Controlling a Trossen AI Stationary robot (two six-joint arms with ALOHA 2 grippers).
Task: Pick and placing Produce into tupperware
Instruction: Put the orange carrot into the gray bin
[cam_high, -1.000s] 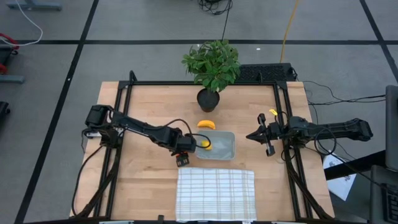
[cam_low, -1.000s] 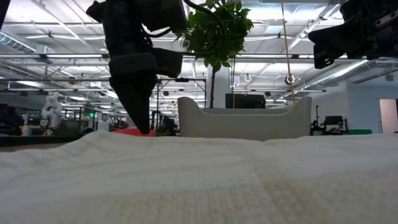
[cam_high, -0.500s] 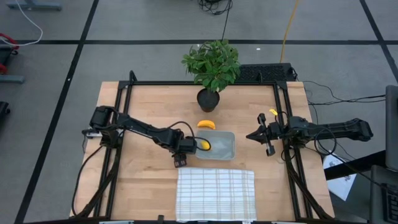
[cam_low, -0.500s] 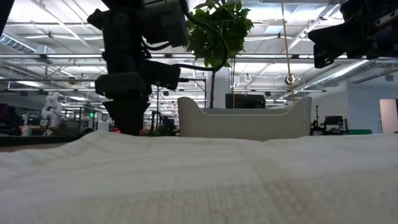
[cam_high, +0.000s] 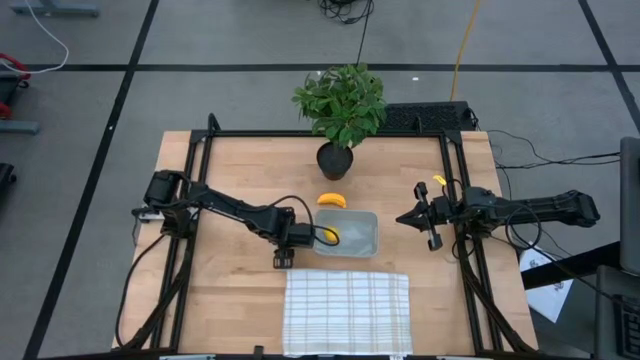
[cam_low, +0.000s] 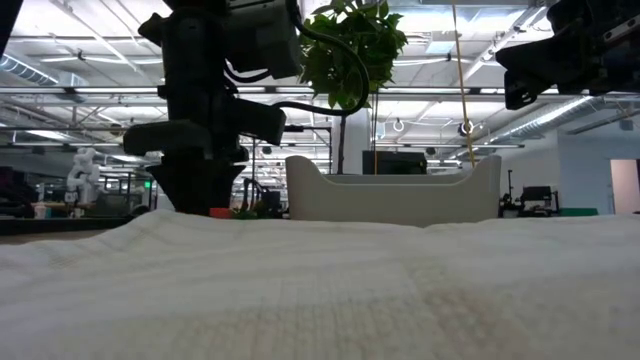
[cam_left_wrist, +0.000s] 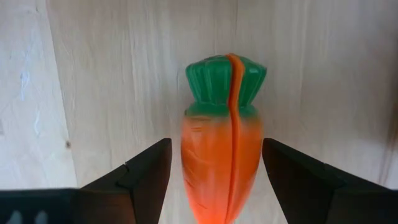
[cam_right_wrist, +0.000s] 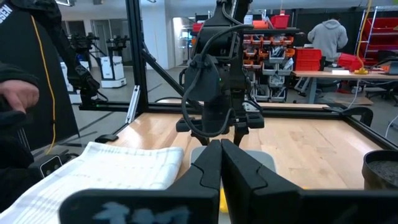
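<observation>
A wooden surface (cam_high: 230, 170) seen from above holds a small grey container (cam_high: 350, 233) near its middle, with a white checked cloth (cam_high: 347, 311) at the near edge and a potted plant (cam_high: 340, 110) at the far edge. One yellow piece, probably the lemon (cam_high: 330, 234), already lies inside the container at its left side. The banana (cam_high: 332, 199) lies on the wood just beyond the container's far edge, not yet packed. The carrot (cam_left_wrist: 222, 149), orange with a green top, lies flat on the wood just left of the container; the left gripper (cam_high: 285, 246) hangs over it with its fingers spread wide on either side and not yet closed on it. The right gripper (cam_high: 412, 217) waits near the right edge of the surface, its fingers pressed together and holding nothing. So about one of three pieces appears done, with carrot and banana left. No brand, label or writing can be read on any of the task's things.
</observation>
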